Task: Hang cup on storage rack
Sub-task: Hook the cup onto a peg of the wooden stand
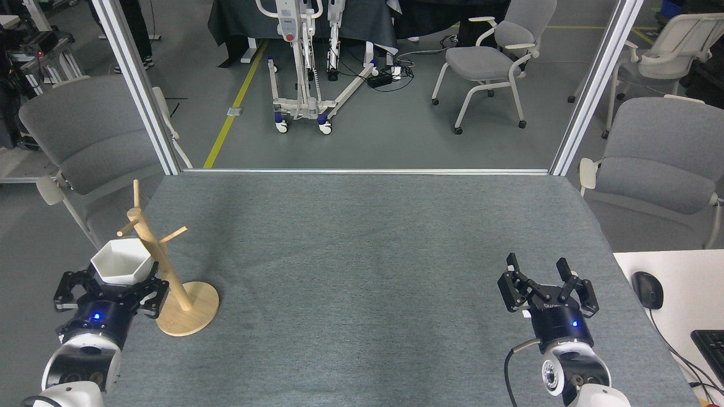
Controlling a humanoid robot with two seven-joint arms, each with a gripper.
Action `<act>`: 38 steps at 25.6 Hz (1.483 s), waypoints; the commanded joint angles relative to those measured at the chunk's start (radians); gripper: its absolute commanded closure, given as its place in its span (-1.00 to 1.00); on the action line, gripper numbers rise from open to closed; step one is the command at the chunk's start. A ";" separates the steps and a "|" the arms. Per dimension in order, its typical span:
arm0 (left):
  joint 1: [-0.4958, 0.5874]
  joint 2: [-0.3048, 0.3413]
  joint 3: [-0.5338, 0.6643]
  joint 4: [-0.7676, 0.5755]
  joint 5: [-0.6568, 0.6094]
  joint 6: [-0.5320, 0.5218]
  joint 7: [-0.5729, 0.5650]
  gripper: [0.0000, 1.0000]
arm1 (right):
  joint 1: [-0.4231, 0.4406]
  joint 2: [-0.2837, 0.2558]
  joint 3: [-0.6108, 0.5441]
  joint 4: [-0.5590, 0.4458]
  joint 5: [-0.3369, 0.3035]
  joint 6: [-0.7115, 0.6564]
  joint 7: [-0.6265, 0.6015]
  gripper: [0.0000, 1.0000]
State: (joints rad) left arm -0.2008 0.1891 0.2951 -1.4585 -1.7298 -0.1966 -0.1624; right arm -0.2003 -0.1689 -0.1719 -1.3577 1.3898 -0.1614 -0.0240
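While left claw (116,285) opens at cup (121,261) by rack post (161,264), right claw (540,271) spread.

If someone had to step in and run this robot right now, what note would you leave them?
Left gripper: open at the cup, which is upright right against the storage rack, at its post.
Right gripper: open, empty, low over the table on the right.
Done: cup picked up and brought to the rack.
Left: draw the open gripper back from the cup. I cannot tell whether any peg has caught it.
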 commanded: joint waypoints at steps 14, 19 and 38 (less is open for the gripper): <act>0.020 0.000 0.048 0.076 0.012 0.003 0.026 -0.98 | -0.013 0.022 0.002 -0.001 0.000 -0.001 -0.001 -0.99; 0.021 0.000 0.052 0.047 0.013 0.000 0.043 -0.98 | -0.028 0.023 0.002 -0.001 0.000 0.003 -0.002 -0.99; 0.020 0.012 0.053 0.001 0.165 -0.011 0.043 -0.98 | -0.028 0.022 0.002 0.000 0.000 0.005 -0.002 -0.99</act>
State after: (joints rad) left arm -0.1878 0.1942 0.3469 -1.4517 -1.5960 -0.2055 -0.1194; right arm -0.2288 -0.1472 -0.1703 -1.3582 1.3898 -0.1562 -0.0252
